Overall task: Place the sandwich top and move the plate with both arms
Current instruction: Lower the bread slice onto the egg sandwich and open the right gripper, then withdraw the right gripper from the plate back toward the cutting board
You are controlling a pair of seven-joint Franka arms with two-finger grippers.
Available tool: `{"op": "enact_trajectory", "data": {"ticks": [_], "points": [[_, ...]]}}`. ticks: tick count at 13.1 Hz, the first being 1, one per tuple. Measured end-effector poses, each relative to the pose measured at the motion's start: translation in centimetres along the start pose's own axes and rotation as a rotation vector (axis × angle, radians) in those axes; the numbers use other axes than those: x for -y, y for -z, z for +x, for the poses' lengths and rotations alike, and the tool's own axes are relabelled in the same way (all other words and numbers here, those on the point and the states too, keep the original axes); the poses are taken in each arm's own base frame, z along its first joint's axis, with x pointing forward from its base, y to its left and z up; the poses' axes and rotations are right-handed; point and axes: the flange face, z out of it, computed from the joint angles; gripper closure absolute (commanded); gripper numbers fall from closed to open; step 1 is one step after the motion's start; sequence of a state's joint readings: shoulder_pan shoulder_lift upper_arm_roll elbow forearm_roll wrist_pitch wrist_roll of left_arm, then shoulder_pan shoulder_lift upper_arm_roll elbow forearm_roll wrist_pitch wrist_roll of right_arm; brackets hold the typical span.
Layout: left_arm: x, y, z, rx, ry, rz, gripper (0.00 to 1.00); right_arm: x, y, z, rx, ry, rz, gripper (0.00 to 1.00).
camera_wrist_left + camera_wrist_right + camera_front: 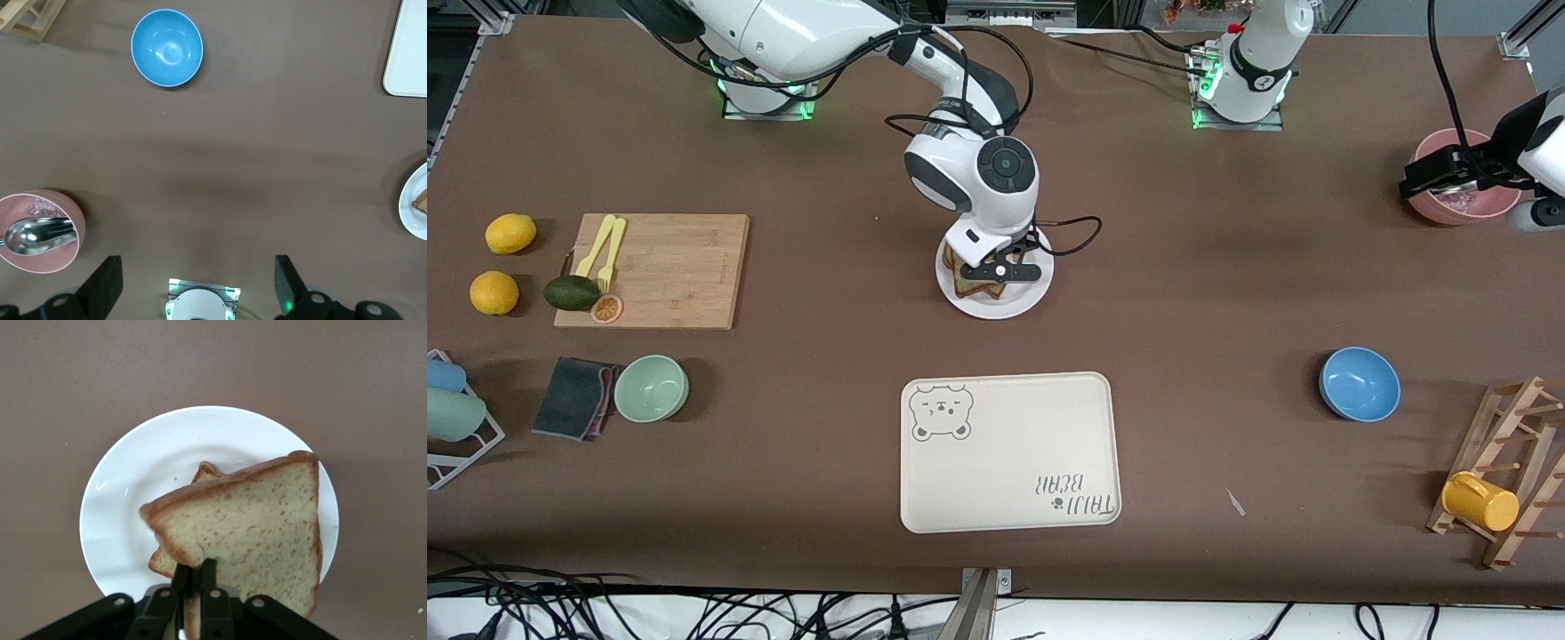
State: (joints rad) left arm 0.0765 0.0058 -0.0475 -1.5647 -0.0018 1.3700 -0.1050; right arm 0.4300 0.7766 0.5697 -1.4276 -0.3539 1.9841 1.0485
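The sandwich top (260,527), a plain brown bread slice, is tilted just over the white plate (147,473), and my right gripper (195,568) is shut on its edge. Under it another slice (205,469) lies on the plate, mostly hidden. In the front view the right gripper (996,274) is low over the plate (1016,307) at the table's middle, with the bread (967,284) partly showing below it. My left gripper (198,267) waits open and holds nothing, up over the pink bowl (1463,203) at the left arm's end.
A cream bear tray (1009,453) lies nearer the front camera than the plate. A blue bowl (1359,384) and a wooden rack with a yellow mug (1480,502) stand toward the left arm's end. A cutting board (667,267), fruit and a green bowl (651,388) are toward the right arm's end.
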Motion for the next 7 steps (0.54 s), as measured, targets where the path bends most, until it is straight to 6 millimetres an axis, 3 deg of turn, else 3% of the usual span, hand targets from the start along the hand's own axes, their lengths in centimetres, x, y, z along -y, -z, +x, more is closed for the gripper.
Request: {"op": "enact_trajectory", "data": {"ticks": [5,7], "points": [[-0.4,0.0,0.0,0.004,-0.007,-0.034,0.00,-0.1,1.4,1.0,-0.020,-0.017,0.020,0.00],[-0.4,0.1,-0.1,0.003,-0.008,-0.036,0.00,-1.7,2.2,3.2,-0.035,-0.070,0.026,0.00]]}}
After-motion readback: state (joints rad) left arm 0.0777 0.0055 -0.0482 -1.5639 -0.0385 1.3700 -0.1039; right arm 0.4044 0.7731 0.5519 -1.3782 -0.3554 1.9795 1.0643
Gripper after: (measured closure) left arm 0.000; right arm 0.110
